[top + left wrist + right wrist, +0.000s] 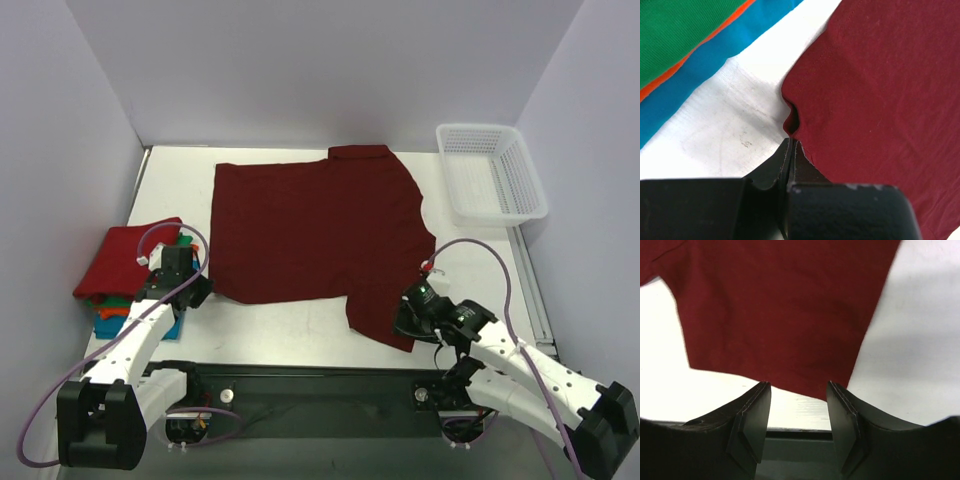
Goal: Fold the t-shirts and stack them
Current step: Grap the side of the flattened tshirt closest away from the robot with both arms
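The maroon shirt point(310, 230) lies flat on the table point(280, 335), ahead of both jaws. The left jaws are closed on its puckered corner point(791, 120), probably to lift it for a fold. The right jaws stand apart and empty, with the sleeve point(790, 315) just ahead of them.

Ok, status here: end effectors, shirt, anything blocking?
Left end effector shut on maroon t-shirt edge. Right end effector open, empty. Shirt spread on table. Nothing blocking.
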